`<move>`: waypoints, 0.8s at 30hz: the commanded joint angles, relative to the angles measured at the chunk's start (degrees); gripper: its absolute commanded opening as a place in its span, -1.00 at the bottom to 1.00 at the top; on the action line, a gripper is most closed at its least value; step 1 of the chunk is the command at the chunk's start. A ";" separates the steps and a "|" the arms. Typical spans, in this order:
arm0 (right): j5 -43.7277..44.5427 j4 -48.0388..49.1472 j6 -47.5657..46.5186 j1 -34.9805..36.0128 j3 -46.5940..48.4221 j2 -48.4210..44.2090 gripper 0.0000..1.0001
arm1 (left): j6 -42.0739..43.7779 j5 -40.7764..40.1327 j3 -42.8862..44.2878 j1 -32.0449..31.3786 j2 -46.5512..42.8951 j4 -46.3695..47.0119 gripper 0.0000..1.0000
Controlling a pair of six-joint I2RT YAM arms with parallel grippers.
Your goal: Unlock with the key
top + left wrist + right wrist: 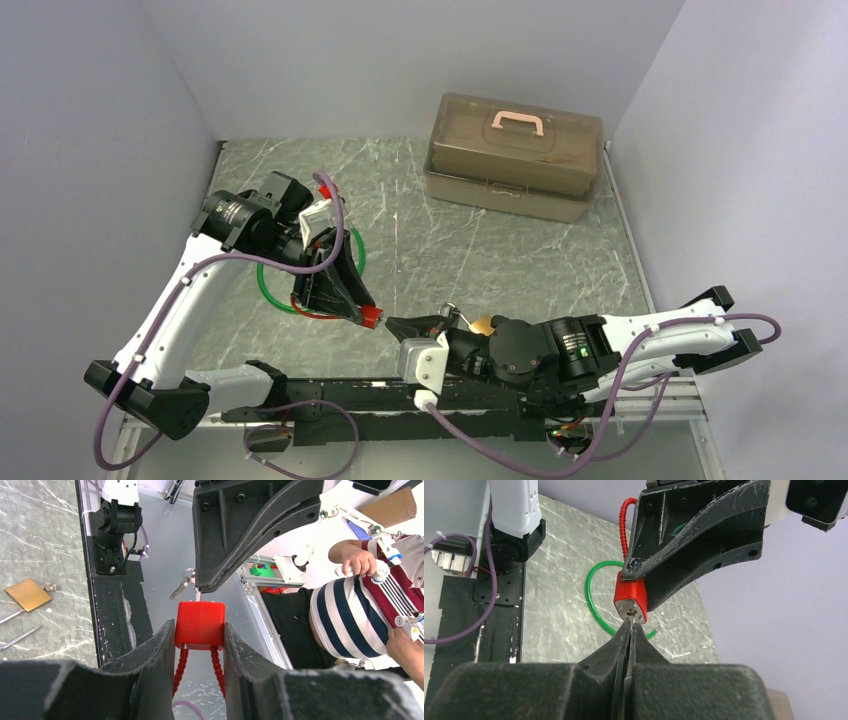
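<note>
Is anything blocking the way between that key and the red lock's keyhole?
Nothing visible does. The right tool pinches the key, whose tip sits right at the keyhole of the red padlock clamped in the left tool.

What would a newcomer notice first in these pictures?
The small red padlock on a red cable, clamped in the left pincer near the middle, with the right pincer holding a metal key at its keyhole. Next, the translucent brown plastic toolbox with a pink handle at the back.
</note>
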 commanded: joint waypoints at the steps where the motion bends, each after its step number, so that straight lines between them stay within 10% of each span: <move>1: -0.25 2.53 -0.07 0.37 1.95 0.74 -1.00 | 0.51 4.62 0.40 -0.06 -1.08 0.08 -1.00; 24: -1.81 4.77 1.83 0.37 0.75 1.24 -1.00 | -1.17 6.05 0.33 1.86 -1.90 1.90 -1.00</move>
